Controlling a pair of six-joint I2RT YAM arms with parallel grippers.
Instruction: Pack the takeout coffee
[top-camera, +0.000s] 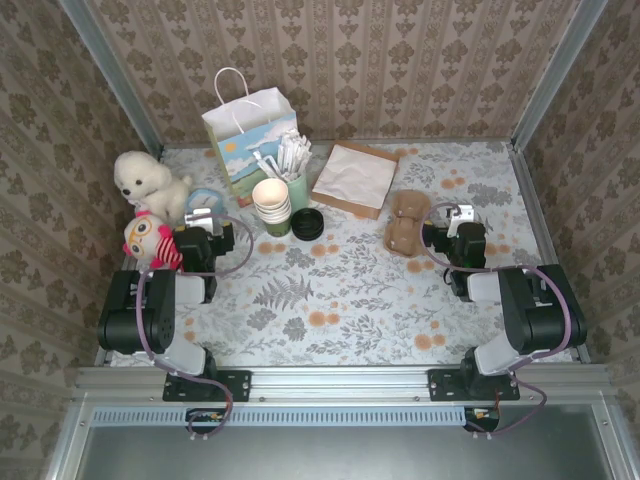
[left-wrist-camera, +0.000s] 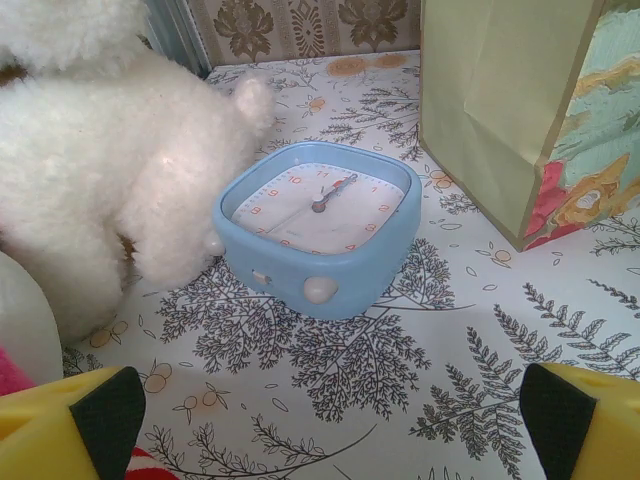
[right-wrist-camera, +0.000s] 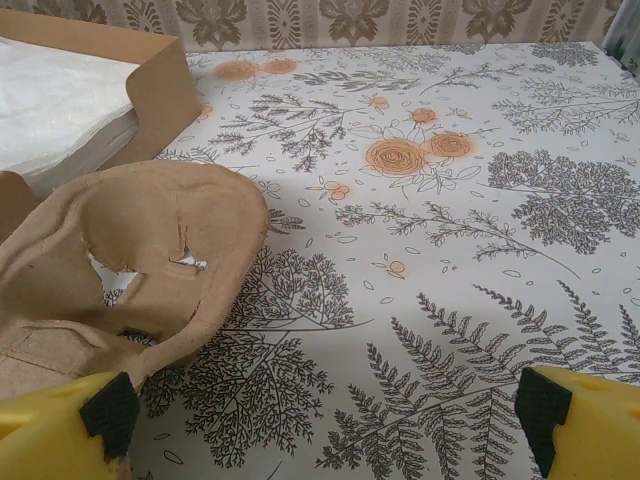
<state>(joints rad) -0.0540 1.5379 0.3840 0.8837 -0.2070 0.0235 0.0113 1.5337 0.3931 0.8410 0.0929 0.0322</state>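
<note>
Table (top-camera: 340, 290) covered in fern-and-rose print, papered walls around it. White paper gift bag (top-camera: 250, 140) with handles stands upright at back left. Cardboard tray of napkins (top-camera: 355, 178) lies to its right. White plush dog (top-camera: 148, 180) sits far left, and a red-and-white owl plush (top-camera: 150, 240) is just in front of it. Pulp cup carrier (top-camera: 405, 222) lies right of centre, near the tray. Stack of lidless white-and-green cups (top-camera: 271, 205) stands mid-table, with a pale green holder of white sticks (top-camera: 297, 178) behind it. Blue square clock (left-wrist-camera: 318, 225) lies face up just beside the dog. Small stack of black cup lids lies flat just right of the cup stack, in front of the tray's near-left corner, well apart from both grippers. Left gripper (left-wrist-camera: 333, 415) has its jaws spread wide with nothing between them, low over the cloth and facing the clock. Right gripper (right-wrist-camera: 326, 410) also has its jaws spread wide and empty, with its left fingertip just beside the carrier's near edge.
</note>
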